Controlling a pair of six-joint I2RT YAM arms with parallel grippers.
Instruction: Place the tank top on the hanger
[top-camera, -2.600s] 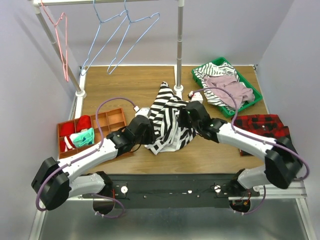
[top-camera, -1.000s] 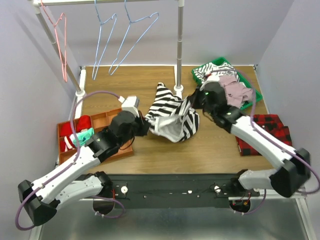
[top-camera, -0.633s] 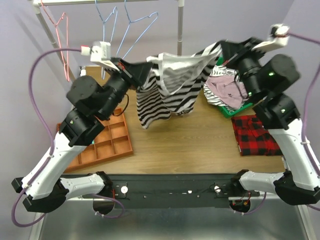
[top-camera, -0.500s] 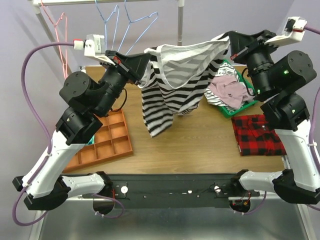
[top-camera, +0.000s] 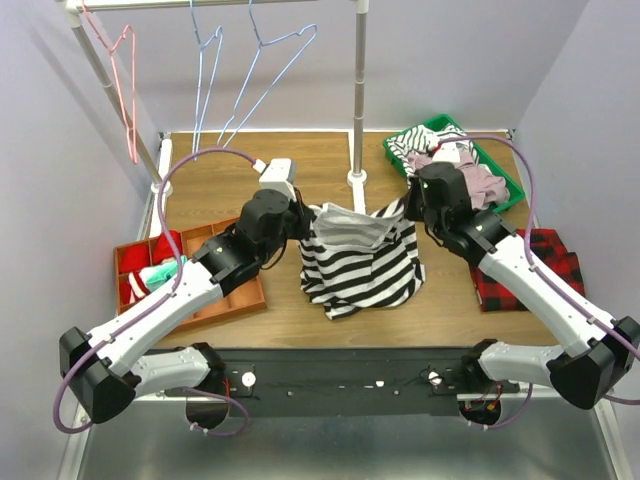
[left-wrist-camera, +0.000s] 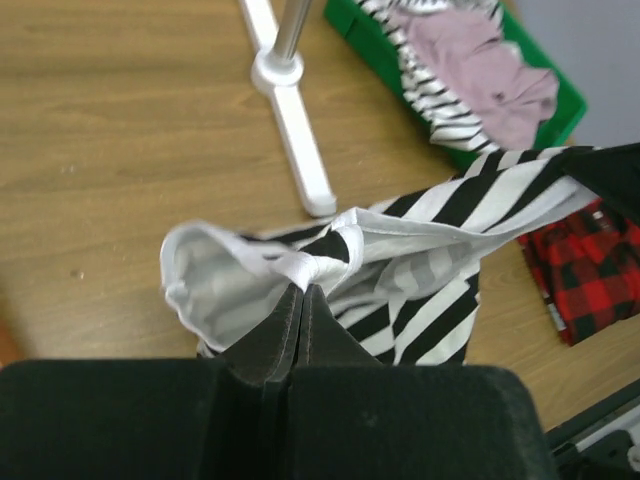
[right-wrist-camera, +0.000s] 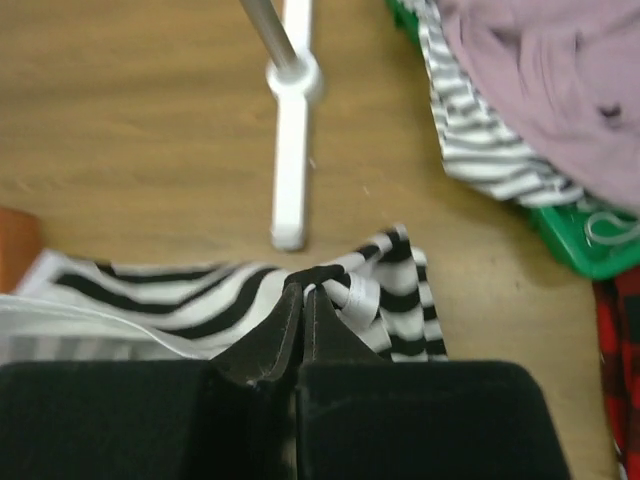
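- Top external view: the tank top (top-camera: 360, 262) hangs stretched between the two claws over the middle of the table (top-camera: 280, 160). Its open edge faces up and its lower part sags to the wood.
- The left gripper (top-camera: 303, 222) holds the left corner of that opening and the right gripper (top-camera: 408, 208) holds the right corner. Each wrist view shows its jaws pressed together on the white-trimmed edge, with no gap between them.
- Both arms reach forward and inward from the near edge, elbows bent and wrists low. The claws sit well apart, so the band between them is nearly taut.
- The hanger (top-camera: 261, 45) hangs from the rail (top-camera: 215, 3) at the far left, well above and beyond the garment. Nothing touches it.
- To do this step well, I judge the arms should go down together and hold their spacing, so the opening stays wide as the top is laid out on the table.
- One corner should then go over a hanger shoulder before the other, with the cloth kept off the upright post (top-camera: 358, 90).
- From these angles I cannot be sure whether the pinched edge is the hem or the strap end. That matters for which way the top must go onto the wire.
- The green tray (top-camera: 510, 190) with the pink garment (top-camera: 480, 180) lies far right, and the plaid cloth (top-camera: 540, 265) lies right. Both are out of the way.
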